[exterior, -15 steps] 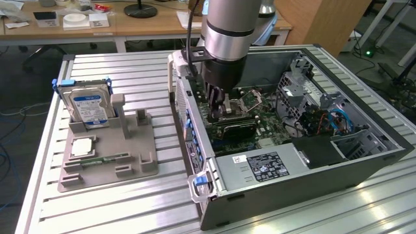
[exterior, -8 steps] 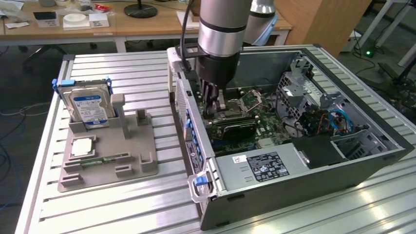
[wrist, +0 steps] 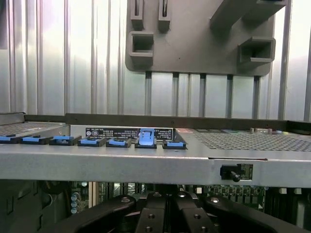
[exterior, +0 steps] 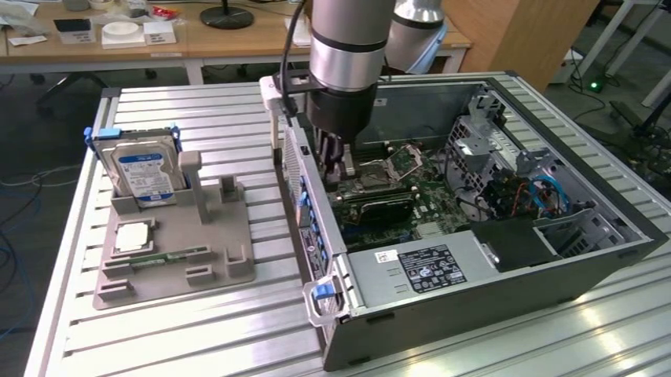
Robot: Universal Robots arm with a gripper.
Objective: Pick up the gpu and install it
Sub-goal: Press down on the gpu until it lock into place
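Inside the open computer case (exterior: 587,259), which takes up the exterior view's right half of the slatted surface (exterior: 188,330), the claw (exterior: 338,166) hangs down over the motherboard near the case's rear wall, fingers together. gpu (exterior: 379,210) reads as a dark flat card lying low on the board, just below and toward the exterior view's right of the claw tips. The claw is not pinching it, but cannot tell if the tips touch it; the arm's body blocks that spot and the tips sit in shadow. Bracket end of the card is hard to make out. On the wrist view the claw's black linkages are cut off at the frame edge, tips hidden, and the case's rear wall with its row of blue clips (wrist: 146,139) blocks the board behind it. Grey parts tray (exterior: 178,275) sits at the surface's exterior-view left, well apart from the case, holding the upright hard drive (exterior: 147,173), a square chip (exterior: 137,236) and a narrow memory stick (exterior: 173,257).
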